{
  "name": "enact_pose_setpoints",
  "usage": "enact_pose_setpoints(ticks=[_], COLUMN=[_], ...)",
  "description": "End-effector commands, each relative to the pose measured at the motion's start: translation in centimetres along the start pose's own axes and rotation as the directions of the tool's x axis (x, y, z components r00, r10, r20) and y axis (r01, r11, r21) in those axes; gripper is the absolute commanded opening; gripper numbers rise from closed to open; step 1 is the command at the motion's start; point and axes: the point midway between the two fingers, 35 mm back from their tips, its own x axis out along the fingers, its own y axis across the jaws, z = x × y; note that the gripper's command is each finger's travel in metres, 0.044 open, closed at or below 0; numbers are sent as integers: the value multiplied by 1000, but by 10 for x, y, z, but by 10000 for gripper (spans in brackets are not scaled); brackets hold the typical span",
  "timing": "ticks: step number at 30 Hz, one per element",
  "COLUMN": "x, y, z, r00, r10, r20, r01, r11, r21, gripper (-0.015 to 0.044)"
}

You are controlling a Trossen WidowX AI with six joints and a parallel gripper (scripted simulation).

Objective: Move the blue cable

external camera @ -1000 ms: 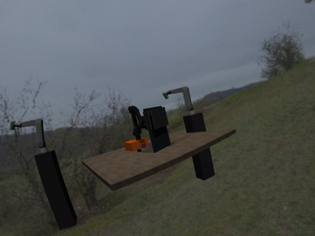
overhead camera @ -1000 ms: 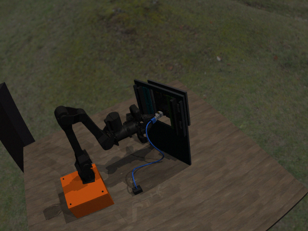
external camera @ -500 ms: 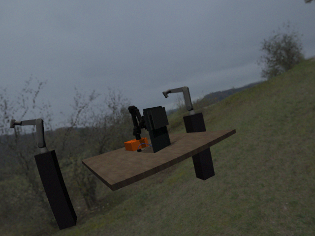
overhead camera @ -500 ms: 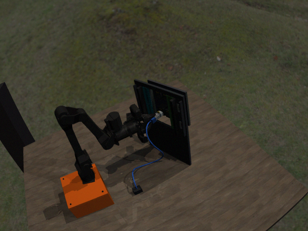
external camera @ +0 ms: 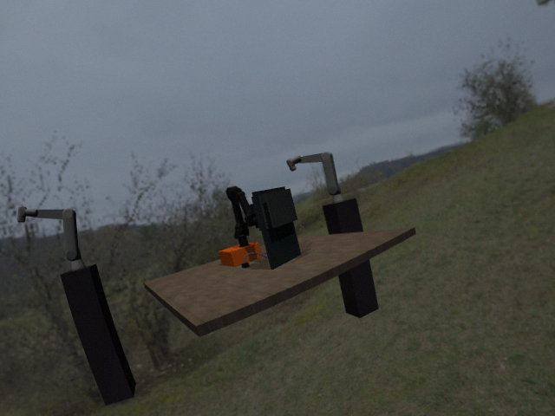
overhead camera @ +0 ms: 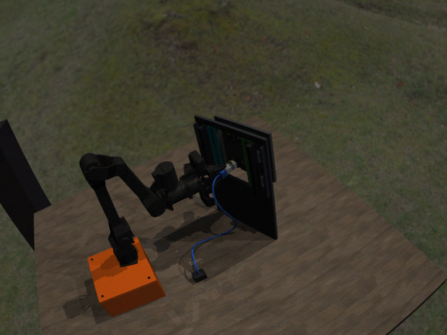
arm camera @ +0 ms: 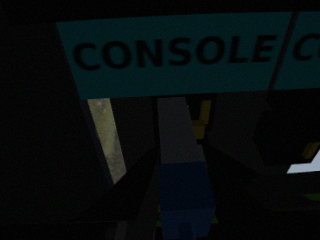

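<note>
Gripper (overhead camera: 224, 169) (external camera: 254, 219) (arm camera: 179, 154): fingers pinched on the sides of the plug (overhead camera: 230, 167) (arm camera: 179, 131), which lies between them.
Plug: held off the table (overhead camera: 343, 252) (external camera: 269, 286), at the face of the upright panel (overhead camera: 248, 213) (external camera: 285, 250), its nose just below a teal CONSOLE label (arm camera: 175, 54).
Blue cable (overhead camera: 235, 223) (external camera: 251, 253): droops from the plug's rear in a slack bend to a small black block (overhead camera: 199, 276) (external camera: 244, 264) on the table.
Step in hand: probably lining up or seating the plug at a CONSOLE port; the wrist view is dark, and neither the server's level nor the depth of entry can be settled.
Next move: if this is the lower port, square the nose and push straight in until it clicks, then release; if the upper, squeeze the tab and draw straight back.
Edges: the dark port surround lies close about the nose, leaving little sideways room.
Open room: chiefly back from the panel, toward the orange base (overhead camera: 124, 281) (external camera: 231, 256).
</note>
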Motion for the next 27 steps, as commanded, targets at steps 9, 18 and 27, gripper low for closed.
enact_pose_setpoints(ticks=[9, 18, 27], x=[3, 4, 5], y=[-3, -3, -4], z=[0, 0, 1], r00=[1000, 1000, 1000], r10=[-11, -12, -12], r20=[-4, -4, -5], r01=[11, 12, 12], r11=[1000, 1000, 1000], r21=[1, 2, 2], gripper=[0, 0, 0])
